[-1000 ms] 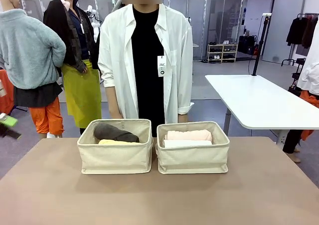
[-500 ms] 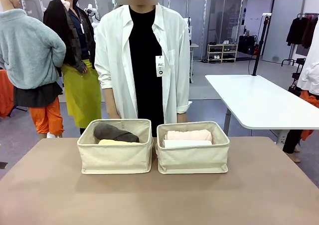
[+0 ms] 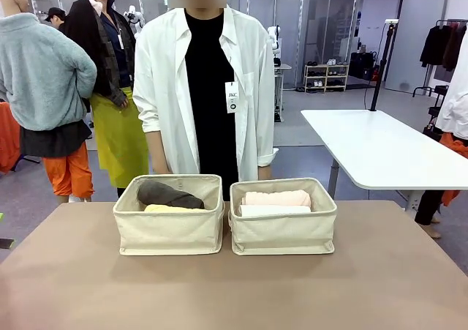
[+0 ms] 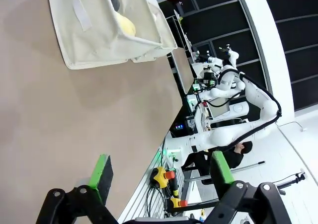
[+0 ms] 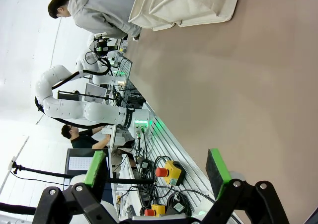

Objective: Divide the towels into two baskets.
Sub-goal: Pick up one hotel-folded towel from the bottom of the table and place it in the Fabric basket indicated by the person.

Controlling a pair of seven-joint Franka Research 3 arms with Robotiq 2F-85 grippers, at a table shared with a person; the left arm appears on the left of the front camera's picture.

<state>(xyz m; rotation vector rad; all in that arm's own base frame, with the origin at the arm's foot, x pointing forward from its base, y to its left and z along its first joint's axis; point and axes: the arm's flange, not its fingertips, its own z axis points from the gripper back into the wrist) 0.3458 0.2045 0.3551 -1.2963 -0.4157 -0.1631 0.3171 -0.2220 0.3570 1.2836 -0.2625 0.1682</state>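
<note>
Two cream canvas baskets stand side by side at the far middle of the brown table. The left basket [image 3: 170, 231] holds a dark grey towel [image 3: 170, 194] with a pale yellow towel [image 3: 167, 208] in front of it. Inside the right basket [image 3: 284, 231] a pale pink towel [image 3: 277, 197] lies behind a white towel [image 3: 275, 210]. My left gripper [image 4: 160, 173] hangs open over bare table, well back from the left basket [image 4: 102, 40], where the yellow towel [image 4: 126, 25] peeks out. My right gripper [image 5: 157, 170] is open too, far from the right basket [image 5: 191, 5].
A person in a white shirt [image 3: 205, 88] stands just behind the baskets, arms hanging down. A white table [image 3: 380, 151] stands at the right beyond mine. The brown tabletop [image 3: 234, 293] stretches bare in front of the baskets.
The person behind the baskets has shifted slightly to the left. Baskets, towels and the right gripper have stayed put; the left gripper has moved down and sideways.
</note>
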